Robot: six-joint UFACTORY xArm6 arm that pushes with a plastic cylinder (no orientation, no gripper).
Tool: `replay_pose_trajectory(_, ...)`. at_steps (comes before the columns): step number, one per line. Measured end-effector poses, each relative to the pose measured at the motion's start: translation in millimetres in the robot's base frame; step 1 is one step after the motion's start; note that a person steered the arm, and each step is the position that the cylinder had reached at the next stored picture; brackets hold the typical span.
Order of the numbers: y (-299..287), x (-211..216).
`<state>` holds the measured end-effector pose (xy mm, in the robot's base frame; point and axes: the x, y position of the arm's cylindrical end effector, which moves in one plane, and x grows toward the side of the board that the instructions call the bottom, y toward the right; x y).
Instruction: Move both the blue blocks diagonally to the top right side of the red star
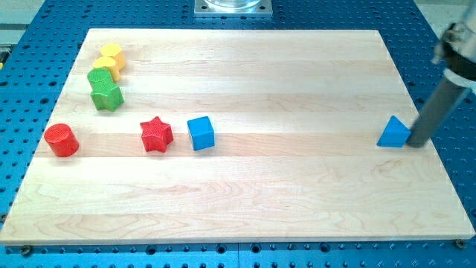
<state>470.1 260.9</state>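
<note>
A red star (156, 134) lies on the wooden board (245, 201) at the view's left. A blue cube (200, 133) sits just to the star's right, a small gap between them. A blue triangular block (394, 132) sits near the board's right edge. My tip (415, 143) is at the lower end of the dark rod, right against the triangular block's right side, far to the right of the star and the cube.
A red cylinder (61, 140) stands at the view's far left. A green star (106, 97), a green block (100, 77) and two yellow blocks (111, 53) cluster at the top left. Blue perforated table surrounds the board.
</note>
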Motion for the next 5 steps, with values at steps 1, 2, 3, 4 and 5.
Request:
replay_pose_trajectory(1,-87,26)
replay_pose_trajectory(2,-59,47)
replay_pose_trajectory(3,-108,40)
replay_pose_trajectory(4,-140,23)
replay_pose_trajectory(5,-91,41)
